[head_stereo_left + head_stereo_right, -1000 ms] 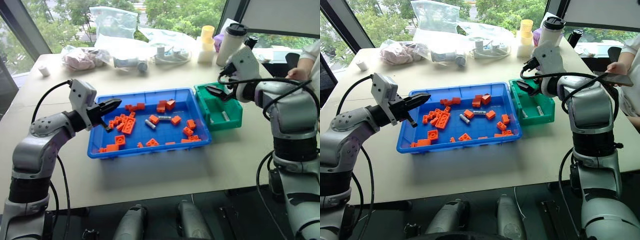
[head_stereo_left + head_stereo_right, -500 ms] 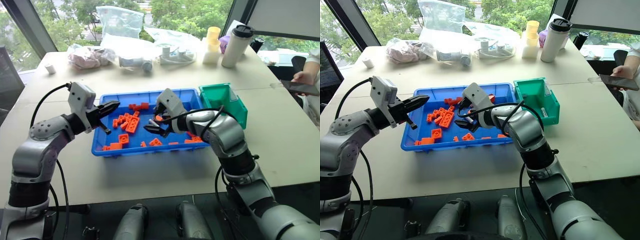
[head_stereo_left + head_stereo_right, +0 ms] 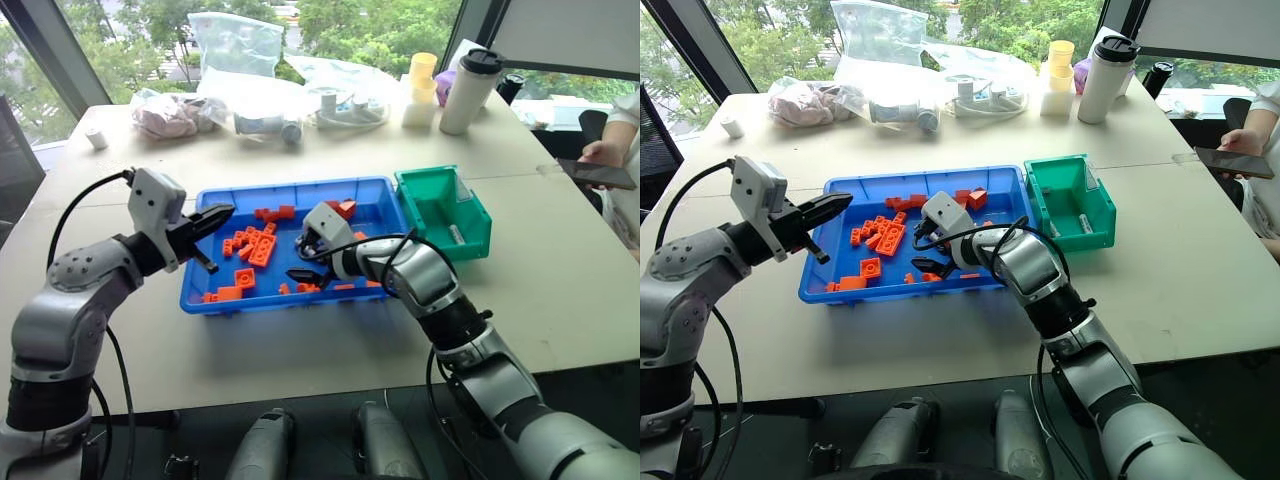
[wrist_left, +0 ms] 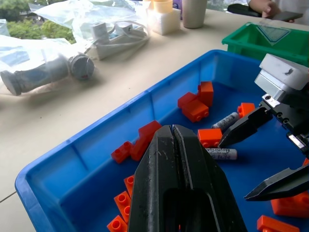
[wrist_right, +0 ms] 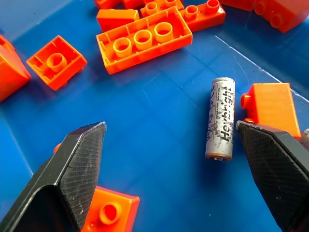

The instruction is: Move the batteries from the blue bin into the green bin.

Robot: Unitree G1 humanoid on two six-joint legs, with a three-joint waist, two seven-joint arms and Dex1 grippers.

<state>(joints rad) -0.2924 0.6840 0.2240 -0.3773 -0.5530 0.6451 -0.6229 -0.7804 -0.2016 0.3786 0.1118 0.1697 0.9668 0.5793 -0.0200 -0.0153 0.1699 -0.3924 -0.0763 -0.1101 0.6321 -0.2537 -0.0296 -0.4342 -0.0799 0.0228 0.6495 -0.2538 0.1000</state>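
Note:
The blue bin [image 3: 240, 192] sits mid-table, with the green bin [image 3: 430, 200] touching its right end. My right gripper [image 3: 300, 258] is low inside the blue bin, open, with its fingers [image 5: 77, 164] spread over the floor of the tray. One of the batteries [image 5: 220, 117] lies flat between them, close to the right finger and touching neither. A second battery [image 4: 225, 121] lies just beyond it among the bricks. A silvery cylinder [image 3: 1083, 222] rests in the green bin. My left gripper [image 3: 228, 210] hovers shut over the tray's left end, holding nothing.
Orange bricks [image 3: 255, 245] are scattered through the blue bin, some right beside the batteries. At the table's far edge are plastic bags [image 3: 240, 45], yellow cups [image 3: 418, 75] and a white tumbler [image 3: 468, 90]. A person's hand with a phone [image 3: 600, 165] is at the right.
My right arm swung from above the green bin down and left into the blue bin, staying open. The left gripper kept still. The camera view shifted a little.

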